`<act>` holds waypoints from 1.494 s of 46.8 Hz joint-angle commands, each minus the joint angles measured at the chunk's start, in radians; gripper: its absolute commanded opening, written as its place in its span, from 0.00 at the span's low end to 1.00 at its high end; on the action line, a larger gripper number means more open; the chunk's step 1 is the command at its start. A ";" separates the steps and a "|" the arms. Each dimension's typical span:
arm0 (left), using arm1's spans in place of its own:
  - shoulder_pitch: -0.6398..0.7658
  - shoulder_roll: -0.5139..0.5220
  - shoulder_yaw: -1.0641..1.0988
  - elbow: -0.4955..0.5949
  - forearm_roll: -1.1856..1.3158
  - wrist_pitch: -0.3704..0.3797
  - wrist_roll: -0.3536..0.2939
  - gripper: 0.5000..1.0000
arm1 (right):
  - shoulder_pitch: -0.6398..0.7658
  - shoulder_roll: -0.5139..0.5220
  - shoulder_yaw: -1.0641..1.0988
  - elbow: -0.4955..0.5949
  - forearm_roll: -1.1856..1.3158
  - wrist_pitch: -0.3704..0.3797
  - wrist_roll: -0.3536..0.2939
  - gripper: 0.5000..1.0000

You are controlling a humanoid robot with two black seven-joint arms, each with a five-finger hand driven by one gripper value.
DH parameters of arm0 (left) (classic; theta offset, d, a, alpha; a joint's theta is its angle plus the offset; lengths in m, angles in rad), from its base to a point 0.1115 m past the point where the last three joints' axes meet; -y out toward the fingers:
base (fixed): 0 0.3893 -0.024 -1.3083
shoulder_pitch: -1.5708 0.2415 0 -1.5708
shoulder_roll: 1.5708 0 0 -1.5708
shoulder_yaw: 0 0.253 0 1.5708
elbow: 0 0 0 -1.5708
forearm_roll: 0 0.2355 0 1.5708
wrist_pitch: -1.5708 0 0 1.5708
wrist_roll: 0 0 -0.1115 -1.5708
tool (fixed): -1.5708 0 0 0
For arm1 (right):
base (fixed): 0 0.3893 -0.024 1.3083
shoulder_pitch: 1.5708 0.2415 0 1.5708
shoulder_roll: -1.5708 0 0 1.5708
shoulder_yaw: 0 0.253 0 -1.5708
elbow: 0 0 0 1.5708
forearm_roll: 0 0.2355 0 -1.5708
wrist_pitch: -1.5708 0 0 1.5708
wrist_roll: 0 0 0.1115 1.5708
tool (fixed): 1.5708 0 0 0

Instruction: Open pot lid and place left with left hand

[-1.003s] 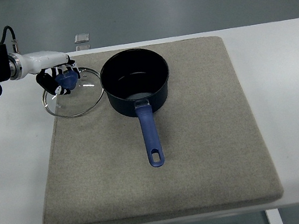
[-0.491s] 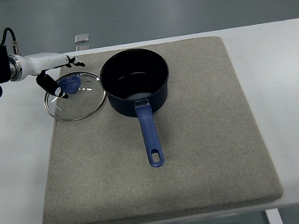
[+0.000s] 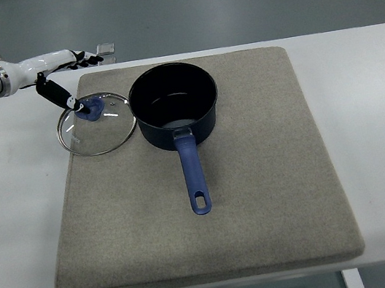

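A dark blue pot [image 3: 175,105] with a blue handle [image 3: 193,173] stands uncovered on the grey mat [image 3: 257,177]. Its glass lid [image 3: 96,124], with a blue knob [image 3: 91,108], lies flat on the mat's far left corner, just left of the pot. My left hand [image 3: 70,76] hovers above and behind the lid, fingers spread and holding nothing. One black fingertip [image 3: 67,101] hangs just beside the knob. The right arm does not show.
The mat lies on a white table [image 3: 373,121]. A small grey object [image 3: 106,49] sits beyond the table's far edge, near my left hand. The lid's left rim overhangs the mat onto the table.
My left hand let go of the lid's knob, opened, and drew back up and to the left. The lid settled flat beside the pot.
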 commanded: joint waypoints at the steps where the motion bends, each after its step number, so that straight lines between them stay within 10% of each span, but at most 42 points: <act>1: 0.000 0.026 0.001 0.000 -0.159 0.000 0.000 0.98 | 0.000 0.000 0.000 0.000 0.000 0.000 0.000 0.83; 38: 0.153 -0.071 -0.127 0.178 -1.061 -0.065 0.009 0.98 | 0.000 0.000 0.000 0.000 0.000 0.000 0.000 0.83; 58: 0.196 -0.149 -0.303 0.328 -1.256 -0.252 0.278 0.98 | 0.000 0.000 0.000 0.000 0.000 0.000 0.000 0.83; 70: 0.196 -0.149 -0.302 0.328 -1.357 -0.252 0.298 0.98 | 0.000 0.000 0.000 0.000 0.000 0.000 0.000 0.83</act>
